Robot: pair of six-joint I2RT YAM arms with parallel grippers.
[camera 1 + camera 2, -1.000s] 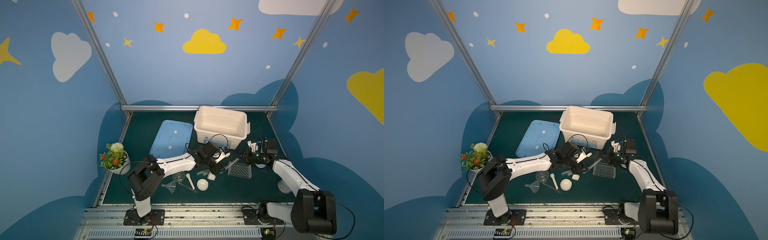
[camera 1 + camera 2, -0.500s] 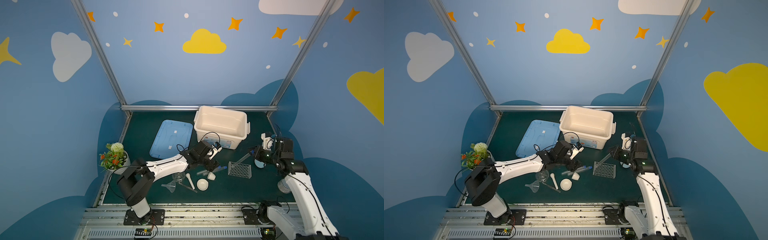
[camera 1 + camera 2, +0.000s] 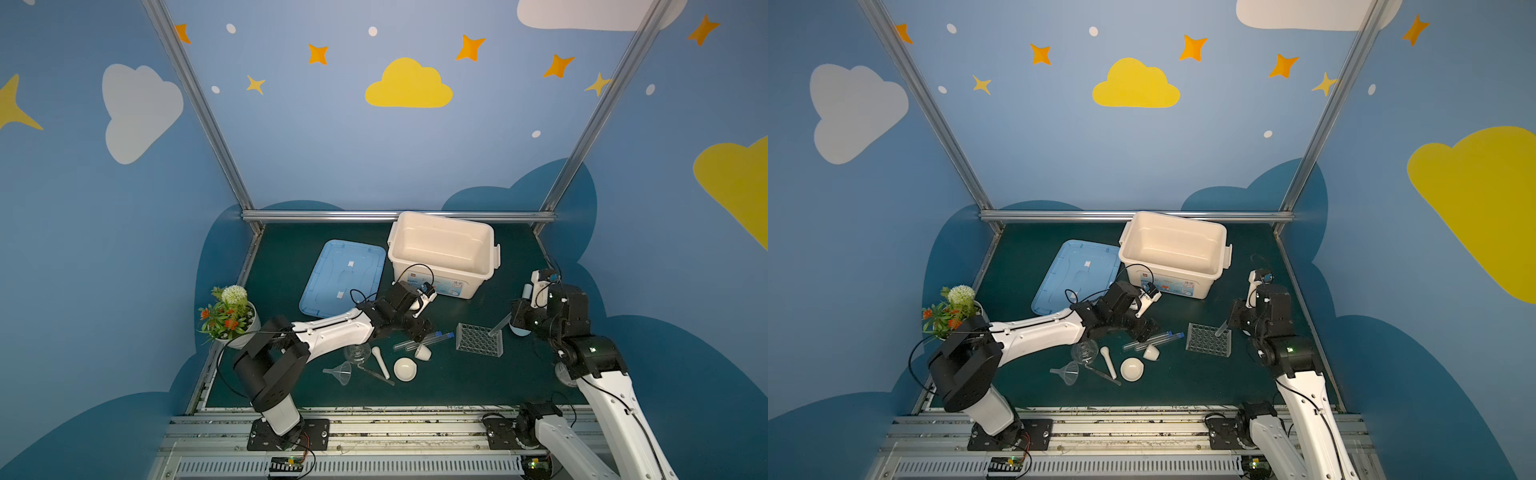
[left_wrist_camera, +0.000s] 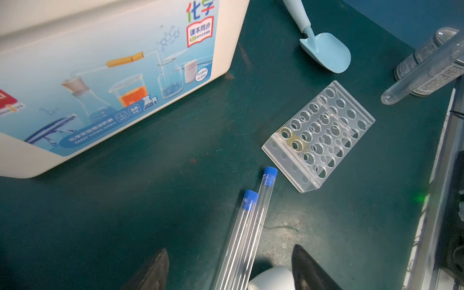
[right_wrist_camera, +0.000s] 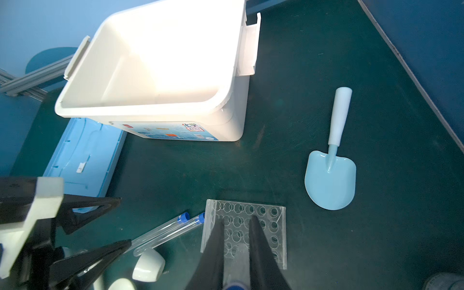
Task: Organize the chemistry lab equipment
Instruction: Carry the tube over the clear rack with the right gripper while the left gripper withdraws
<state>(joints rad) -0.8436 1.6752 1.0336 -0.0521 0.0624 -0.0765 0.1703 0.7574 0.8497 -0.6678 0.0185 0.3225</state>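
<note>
The white bin (image 3: 442, 266) stands at the back of the table (image 3: 457, 384). Inside it I see only its own pale walls and floor. Its blue lid (image 3: 343, 276) lies flat just beside it, on my left arm's side. The clear rack (image 3: 480, 340) sits in front of the bin with its holes facing up. Two test tubes (image 3: 424, 340) lie side by side on the table, their blue caps just beside the rack's near edge.

A white cup (image 3: 423, 353) lies tipped on its side against the tubes' rounded ends. The bowl (image 3: 405, 369) sits upright just in front of it and shows only its white inside. The pestle (image 3: 381, 361), tweezers (image 3: 376, 374), funnel (image 3: 343, 372) and flask (image 3: 357, 352) are grouped beside the bowl. A pale blue scoop (image 5: 330, 180) lies apart, beyond the rack.

My left end effector (image 4: 229, 249) hangs low with its fingers spread wide. The two tubes run through the gap and neither finger grips them. I cannot tell whether one brushes them.

My right end effector (image 5: 236, 221) is nearly closed, pinching the third test tube (image 4: 421, 72), whose blue cap sits back between the fingers. That tube hangs tilted, rounded end down, near the rack's far edge. In the left wrist view the end is apart from the rack.
</note>
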